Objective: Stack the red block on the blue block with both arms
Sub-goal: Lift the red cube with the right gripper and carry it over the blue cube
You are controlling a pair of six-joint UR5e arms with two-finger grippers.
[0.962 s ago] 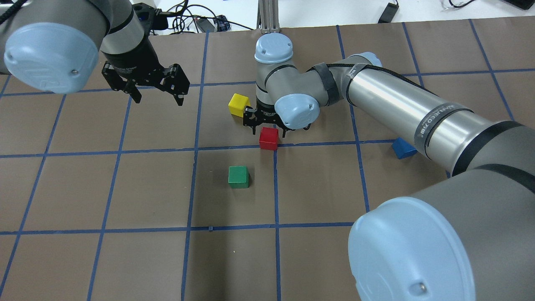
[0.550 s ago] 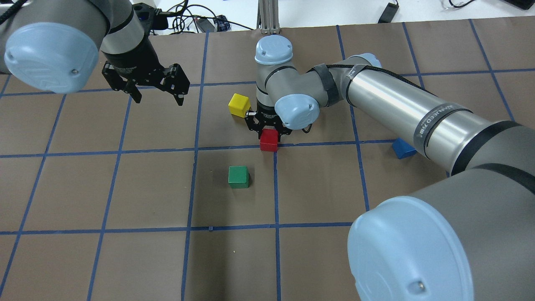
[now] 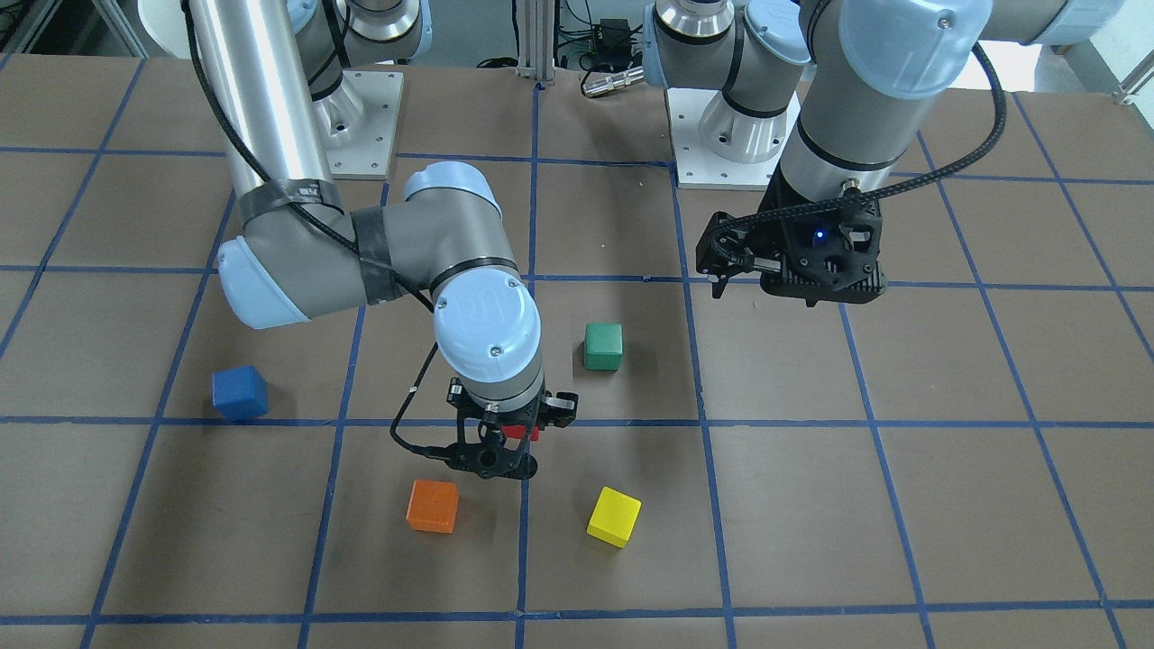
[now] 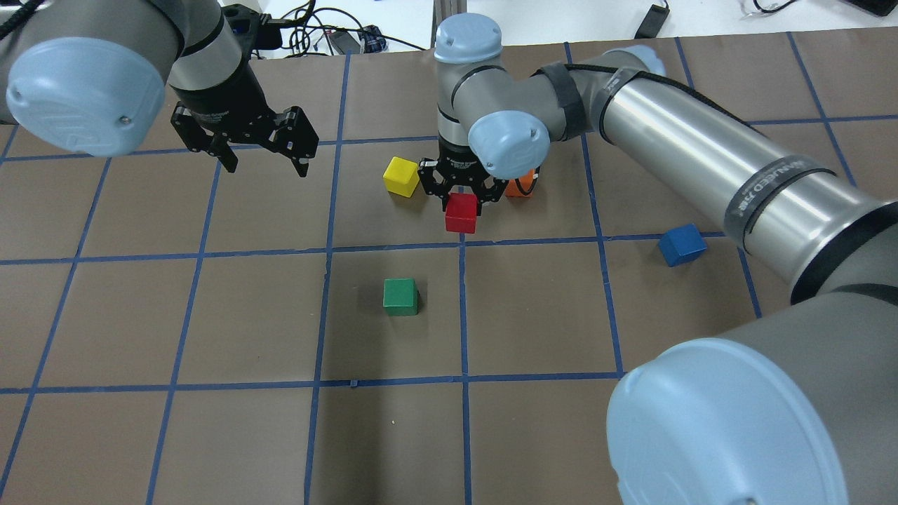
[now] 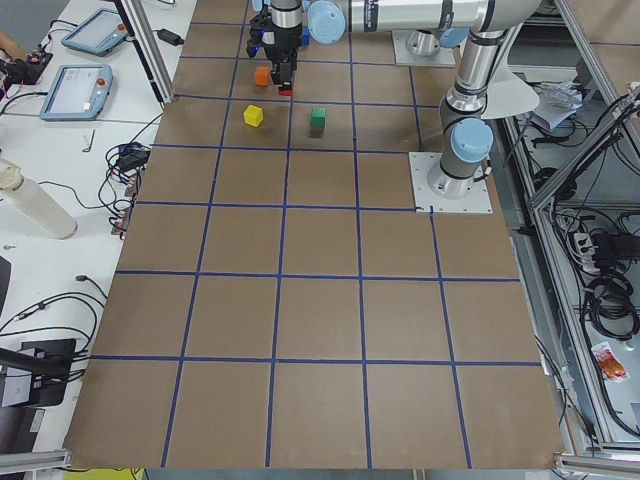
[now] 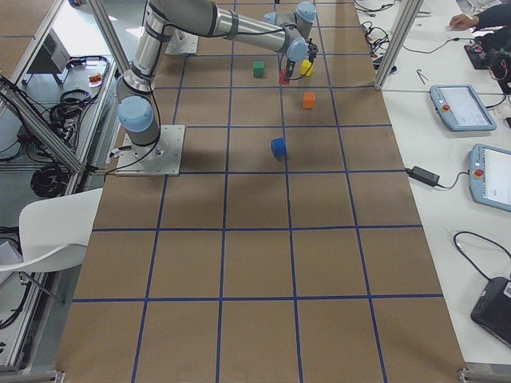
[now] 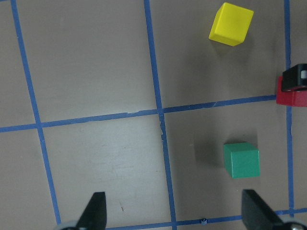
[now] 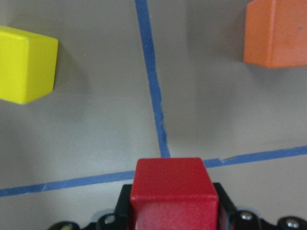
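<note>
My right gripper [image 4: 461, 205] is shut on the red block [image 4: 461, 212] and holds it a little above the table, over a blue tape crossing. The right wrist view shows the red block [image 8: 173, 191] between the jaws. The front view shows only a sliver of the red block [image 3: 518, 433] under the wrist. The blue block [image 4: 682, 245] lies alone on the table well to the right, beside the right arm; it also shows in the front view [image 3: 240, 393]. My left gripper [image 4: 266, 167] is open and empty, hovering at the far left.
A yellow cube [image 4: 401, 176] lies just left of the right gripper and an orange cube [image 4: 520, 186] just right of it, partly hidden by the wrist. A green cube [image 4: 400, 296] lies nearer the robot. The brown table [image 4: 210, 435] has a blue tape grid.
My right gripper closed on the red block and lifted it off the table. The right arm rose, uncovering the orange cube and the whole blue block. The left arm has not moved.
</note>
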